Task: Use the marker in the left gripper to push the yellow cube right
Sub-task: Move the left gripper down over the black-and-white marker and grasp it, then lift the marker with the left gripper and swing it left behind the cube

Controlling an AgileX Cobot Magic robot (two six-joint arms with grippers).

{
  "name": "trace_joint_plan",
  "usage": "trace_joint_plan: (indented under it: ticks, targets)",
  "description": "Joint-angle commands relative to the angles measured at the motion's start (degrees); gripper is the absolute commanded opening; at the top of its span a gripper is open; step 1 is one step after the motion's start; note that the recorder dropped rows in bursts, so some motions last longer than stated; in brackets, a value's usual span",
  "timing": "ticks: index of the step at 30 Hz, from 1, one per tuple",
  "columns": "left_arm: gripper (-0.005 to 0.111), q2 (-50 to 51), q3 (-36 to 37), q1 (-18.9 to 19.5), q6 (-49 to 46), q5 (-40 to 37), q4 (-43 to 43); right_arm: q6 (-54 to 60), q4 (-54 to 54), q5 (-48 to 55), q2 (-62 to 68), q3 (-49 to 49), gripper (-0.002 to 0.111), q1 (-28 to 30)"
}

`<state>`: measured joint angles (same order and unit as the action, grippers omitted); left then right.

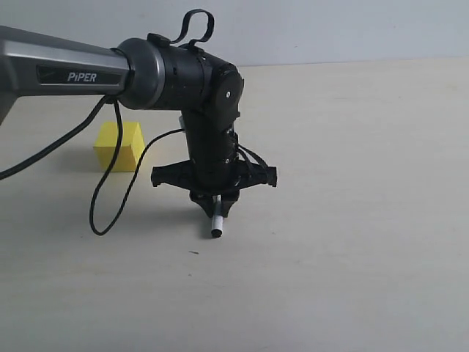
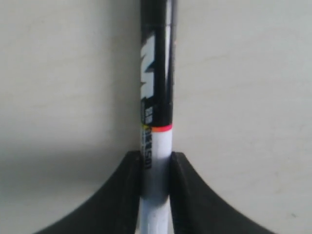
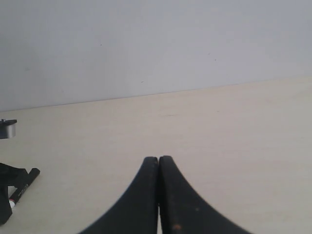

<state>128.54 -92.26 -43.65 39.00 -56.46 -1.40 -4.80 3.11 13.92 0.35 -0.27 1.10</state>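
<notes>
The yellow cube [image 1: 119,145] rests on the beige table at the left, partly behind a black cable. My left gripper [image 1: 215,204] hangs to the right of the cube and nearer the front, apart from it. It is shut on the marker [image 1: 217,223], whose white barrel and black end point to the front along the table. In the left wrist view the marker [image 2: 157,97] runs straight out between the fingers, gripper [image 2: 156,158] clamped on its white barrel. The right gripper [image 3: 158,159] is shut on nothing. The cube does not show in either wrist view.
A black cable [image 1: 110,192] loops from the PiPER arm [image 1: 80,75] down past the cube's right face to the table. A pale wall [image 1: 330,29] stands behind the table's far edge. The right wrist view catches the marker [image 3: 22,187] at its edge.
</notes>
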Motion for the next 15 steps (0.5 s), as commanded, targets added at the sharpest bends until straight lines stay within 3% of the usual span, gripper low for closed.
trace_joint_plan:
  ticks: [1,5,10,15]
  targets:
    - [0.000,0.1,-0.4,-0.3,-4.8,-0.2,0.9,0.2,-0.3,-0.3,-0.4,0.3,0.000,0.3]
    - [0.000,0.1,-1.0,-0.4,-7.3,-1.5,0.6,0.2,-0.3,-0.3,-0.4,0.3,0.000,0.3]
    - [0.000,-1.6,-5.5,-0.4,-15.2,-5.9,-0.1,0.2,-0.3,-0.3,-0.4,0.3,0.000,0.3]
    - [0.000,-7.4,-8.0,-1.0,-26.3,-4.6,1.4,0.2,-0.3,-0.3,-0.4,0.3,0.000,0.3]
